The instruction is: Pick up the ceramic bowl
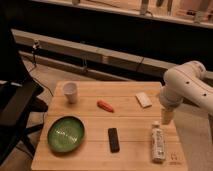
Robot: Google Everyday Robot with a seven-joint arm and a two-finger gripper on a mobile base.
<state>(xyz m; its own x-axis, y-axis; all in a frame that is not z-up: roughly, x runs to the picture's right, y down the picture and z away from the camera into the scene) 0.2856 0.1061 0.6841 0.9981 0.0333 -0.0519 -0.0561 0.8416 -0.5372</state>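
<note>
The ceramic bowl (pixel 66 134) sits well apart from the jaws, across the surface (pixel 125 90) near its front corner. The gripper (pixel 166 117) hangs at the opposite edge, a bottle (pixel 158 142) just beside; whether its jaws are apart we cannot tell. We judge a rim grasp best, crossing above the black handset (pixel 114 139) between.

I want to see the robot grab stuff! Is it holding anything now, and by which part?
Nothing, it seems. The gripper hangs above the bottle at the right of the table; the ceramic bowl sits far left, untouched.
</note>
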